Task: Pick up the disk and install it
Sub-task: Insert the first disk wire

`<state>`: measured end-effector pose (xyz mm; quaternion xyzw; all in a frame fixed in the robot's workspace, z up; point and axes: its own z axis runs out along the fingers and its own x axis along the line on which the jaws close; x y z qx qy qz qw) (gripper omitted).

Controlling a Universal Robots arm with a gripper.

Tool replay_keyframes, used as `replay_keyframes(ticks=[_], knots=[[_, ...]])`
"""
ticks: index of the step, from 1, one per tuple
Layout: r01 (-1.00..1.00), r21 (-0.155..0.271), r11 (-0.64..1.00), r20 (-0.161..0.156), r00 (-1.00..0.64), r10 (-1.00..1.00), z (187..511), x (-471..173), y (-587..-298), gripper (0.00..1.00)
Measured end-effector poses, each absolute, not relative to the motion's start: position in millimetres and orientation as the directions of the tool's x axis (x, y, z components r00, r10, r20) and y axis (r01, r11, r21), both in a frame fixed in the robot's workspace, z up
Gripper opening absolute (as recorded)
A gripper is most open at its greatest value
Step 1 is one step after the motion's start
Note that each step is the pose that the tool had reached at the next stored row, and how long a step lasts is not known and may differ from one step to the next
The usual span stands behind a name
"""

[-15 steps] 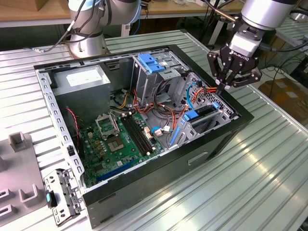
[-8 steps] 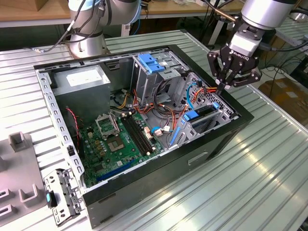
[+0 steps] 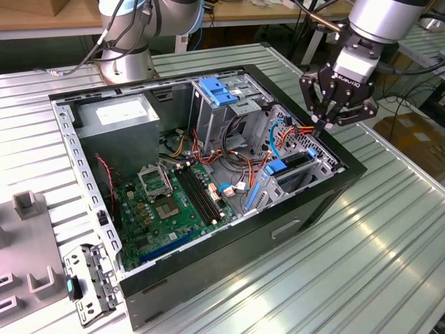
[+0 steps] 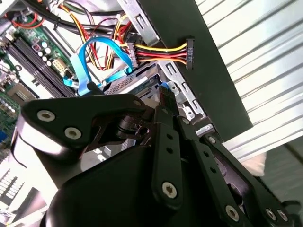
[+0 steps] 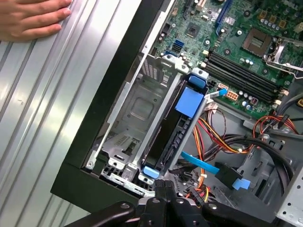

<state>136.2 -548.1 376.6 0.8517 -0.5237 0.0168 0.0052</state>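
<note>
Already seated in drive cage [image 5: 135,106], disk [image 5: 168,137], end effector [image 5: 163,184] clenched empty, near its edge.

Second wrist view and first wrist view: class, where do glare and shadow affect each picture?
In the second wrist view, glare washes the table white beside the case; in the first wrist view, the disk sits dark in its cage while the motherboard is evenly lit.
</note>
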Motion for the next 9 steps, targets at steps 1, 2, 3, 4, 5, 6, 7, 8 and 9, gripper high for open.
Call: replay_keyframes(ticks=[1, 2, 3, 4, 5, 6, 7, 8, 9], knots=[[-0.886, -0.009, -0.463, 0.034, 0.463, -0.886, 377, 137, -548, 0.11], [-0.883, -0.009, -0.470, 0.034, 0.470, -0.882, 377, 138, -548, 0.11], [-0.881, -0.009, -0.473, 0.034, 0.472, -0.881, 377, 140, -548, 0.11], [-0.881, -0.009, -0.473, 0.034, 0.472, -0.881, 377, 143, -547, 0.11], [-0.881, -0.009, -0.473, 0.034, 0.473, -0.881, 377, 146, -545, 0.11], [-0.881, -0.009, -0.473, 0.034, 0.473, -0.881, 377, 148, -543, 0.11], [-0.881, -0.009, -0.473, 0.034, 0.473, -0.881, 377, 150, -541, 0.11], [-0.881, -0.008, -0.473, 0.034, 0.473, -0.881, 377, 153, -537, 0.11], [-0.881, -0.008, -0.474, 0.034, 0.473, -0.880, 377, 155, -536, 0.11]])
